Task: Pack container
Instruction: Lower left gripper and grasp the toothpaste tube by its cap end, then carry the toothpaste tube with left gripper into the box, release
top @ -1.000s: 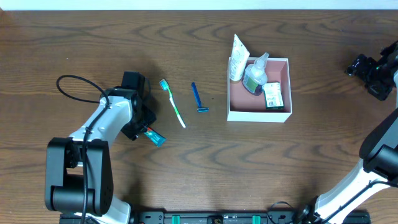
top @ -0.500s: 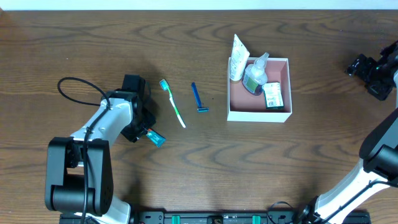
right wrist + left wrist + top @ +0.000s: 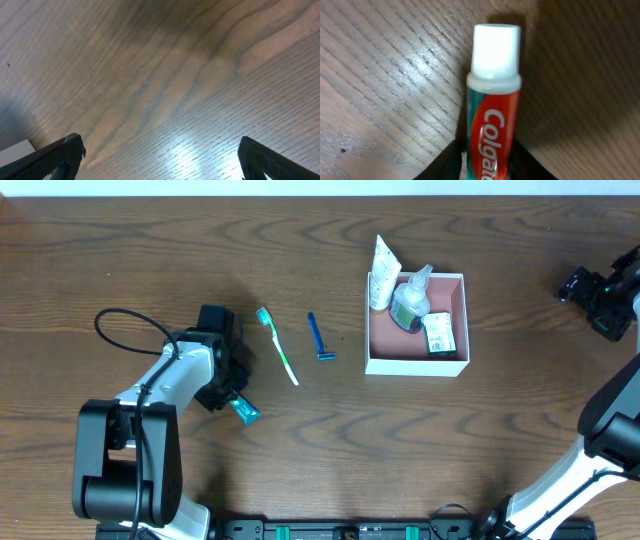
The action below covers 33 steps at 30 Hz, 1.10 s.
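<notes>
While your left fingers (image 3: 526,167) pinch the toothpaste tube (image 3: 493,120) | right fingers (image 3: 62,155) wide | risk: shallow pinch, tube slips before container (image 3: 417,366).

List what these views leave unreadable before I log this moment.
- Whether the left tool grips the toothpaste tube: the left wrist view's bottom edge cuts off the contact; overhead, the left arm covers it.
- Print on the soap packet: too small overhead.
- Floor of the container under the bottle: hidden overhead.
</notes>
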Tool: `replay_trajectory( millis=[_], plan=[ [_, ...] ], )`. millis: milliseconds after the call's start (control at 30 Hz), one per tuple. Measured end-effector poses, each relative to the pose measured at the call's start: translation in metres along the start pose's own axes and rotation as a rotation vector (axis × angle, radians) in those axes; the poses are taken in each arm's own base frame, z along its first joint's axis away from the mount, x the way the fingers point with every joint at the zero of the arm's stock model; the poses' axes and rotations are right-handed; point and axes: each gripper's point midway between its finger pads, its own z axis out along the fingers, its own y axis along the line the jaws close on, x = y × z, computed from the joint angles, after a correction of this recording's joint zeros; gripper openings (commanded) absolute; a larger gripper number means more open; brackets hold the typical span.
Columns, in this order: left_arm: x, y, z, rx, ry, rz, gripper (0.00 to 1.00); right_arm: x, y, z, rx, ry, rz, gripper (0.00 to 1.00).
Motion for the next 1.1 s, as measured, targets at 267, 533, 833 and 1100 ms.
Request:
replay_trajectory(
  millis=[267, 533, 833, 1100],
  plan=[
    [0.0, -0.001, 0.0, 0.002, -0.002, 0.001, 0.2, 0.0, 0.0, 0.0, 0.0, 0.0, 0.0, 0.99],
    [-0.001, -0.003, -0.007, -0.002, 0.008, 0.019, 0.19, 0.0, 0.0, 0.0, 0.0, 0.0, 0.0, 0.99],
    [-0.023, -0.056, -0.068, 0.198, -0.03, 0.078, 0.19, 0.0, 0.0, 0.0, 0.0, 0.0, 0.0, 0.99],
    [-0.018, -0.139, -0.175, 0.557, -0.227, 0.252, 0.19, 0.0, 0.0, 0.0, 0.0, 0.0, 0.0, 0.99]
  ],
)
